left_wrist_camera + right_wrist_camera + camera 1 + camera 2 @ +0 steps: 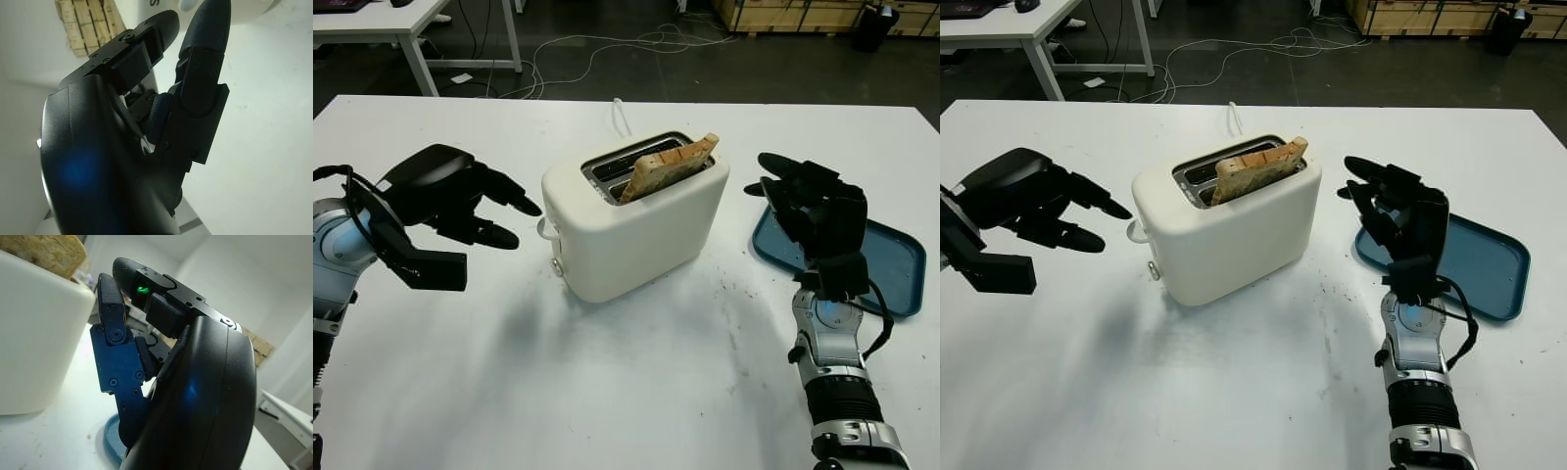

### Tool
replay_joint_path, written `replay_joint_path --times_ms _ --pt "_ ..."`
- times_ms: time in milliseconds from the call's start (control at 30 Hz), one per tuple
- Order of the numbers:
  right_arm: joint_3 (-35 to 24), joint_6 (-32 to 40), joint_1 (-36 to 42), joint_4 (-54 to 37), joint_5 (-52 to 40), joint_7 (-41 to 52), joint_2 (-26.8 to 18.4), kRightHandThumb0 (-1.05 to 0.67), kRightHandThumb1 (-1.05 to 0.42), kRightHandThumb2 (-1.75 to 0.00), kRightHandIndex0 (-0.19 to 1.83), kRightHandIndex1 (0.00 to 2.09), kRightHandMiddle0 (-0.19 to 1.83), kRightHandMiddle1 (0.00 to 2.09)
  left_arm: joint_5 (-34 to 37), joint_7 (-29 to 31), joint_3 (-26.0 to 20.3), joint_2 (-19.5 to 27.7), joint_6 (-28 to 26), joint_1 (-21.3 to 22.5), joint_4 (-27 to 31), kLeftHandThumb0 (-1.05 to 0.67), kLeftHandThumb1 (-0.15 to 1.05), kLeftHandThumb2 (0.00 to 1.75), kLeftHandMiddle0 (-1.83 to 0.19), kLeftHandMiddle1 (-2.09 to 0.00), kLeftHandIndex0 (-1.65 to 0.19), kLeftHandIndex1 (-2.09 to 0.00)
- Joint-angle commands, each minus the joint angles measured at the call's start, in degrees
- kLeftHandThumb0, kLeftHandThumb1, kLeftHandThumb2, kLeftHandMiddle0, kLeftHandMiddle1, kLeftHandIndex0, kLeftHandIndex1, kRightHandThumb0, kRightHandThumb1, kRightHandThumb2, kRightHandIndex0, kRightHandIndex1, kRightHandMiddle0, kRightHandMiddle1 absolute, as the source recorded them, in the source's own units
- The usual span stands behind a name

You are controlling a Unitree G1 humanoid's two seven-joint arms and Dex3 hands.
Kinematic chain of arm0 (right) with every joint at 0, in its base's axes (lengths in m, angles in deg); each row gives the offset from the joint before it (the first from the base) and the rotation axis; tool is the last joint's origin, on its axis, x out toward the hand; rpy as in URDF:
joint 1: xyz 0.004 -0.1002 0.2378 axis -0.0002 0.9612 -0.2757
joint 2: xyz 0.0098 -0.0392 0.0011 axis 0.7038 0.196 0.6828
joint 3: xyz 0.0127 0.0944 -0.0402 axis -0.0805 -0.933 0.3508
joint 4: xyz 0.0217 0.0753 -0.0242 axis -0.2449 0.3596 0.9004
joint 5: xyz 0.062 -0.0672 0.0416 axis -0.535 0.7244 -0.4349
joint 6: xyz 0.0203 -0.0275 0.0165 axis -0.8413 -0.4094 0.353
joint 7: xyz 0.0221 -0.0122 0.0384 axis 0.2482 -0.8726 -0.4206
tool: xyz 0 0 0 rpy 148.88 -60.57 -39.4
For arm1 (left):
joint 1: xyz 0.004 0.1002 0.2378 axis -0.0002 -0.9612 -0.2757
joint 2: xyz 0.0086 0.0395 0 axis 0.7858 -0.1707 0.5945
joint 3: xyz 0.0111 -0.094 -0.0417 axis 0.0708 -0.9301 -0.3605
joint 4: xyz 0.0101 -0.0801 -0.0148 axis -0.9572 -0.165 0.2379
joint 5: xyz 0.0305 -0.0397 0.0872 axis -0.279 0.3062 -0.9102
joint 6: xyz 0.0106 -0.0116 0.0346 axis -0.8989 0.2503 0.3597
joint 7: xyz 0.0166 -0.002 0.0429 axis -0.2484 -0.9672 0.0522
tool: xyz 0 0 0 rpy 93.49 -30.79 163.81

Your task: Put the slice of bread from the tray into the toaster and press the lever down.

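Note:
A cream toaster (636, 230) stands mid-table with a slice of bread (668, 166) sticking up tilted out of its front slot. Its small lever (546, 228) shows on the left end. My left hand (484, 208) hovers open just left of the toaster, fingertips a short way from the lever end. On the other side, my right hand (795, 196) is raised open beside the toaster and above the near edge of the blue tray (886, 264). The toaster's corner with the bread (54, 252) appears in the right wrist view.
The toaster's white cord (624, 117) runs off the table's far edge. Crumbs (729, 289) speckle the table in front of the toaster. Beyond the table lie floor cables (607, 44), a white desk (401, 24) and wooden pallets (783, 15).

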Motion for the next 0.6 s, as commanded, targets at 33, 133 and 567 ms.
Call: replay_joint_path --times_ms 33,133,567 --pt "-0.3 2.4 0.1 -1.2 2.3 -2.1 -0.4 -0.48 -0.92 -0.15 0.99 0.77 1.18 0.02 1.0 0.9 0.1 0.2 -0.1 0.8 0.7 -0.82 0.92 0.14 -1.11 -1.65 -1.02 -0.01" --pt "-0.4 3.2 0.1 -1.3 3.3 -2.7 -0.8 -0.49 -0.92 -0.15 0.99 0.79 1.21 0.03 1.3 1.4 0.1 0.3 0.0 0.9 0.8 -0.81 0.92 0.13 -1.11 -1.64 -1.02 0.00" --pt "-0.1 4.9 0.0 -1.5 4.8 -3.7 -0.8 -0.50 -0.92 -0.14 0.98 0.80 1.21 0.01 2.2 4.5 -0.2 0.6 -1.8 0.7 3.9 -0.82 0.92 0.14 -1.12 -1.62 -1.01 0.00"
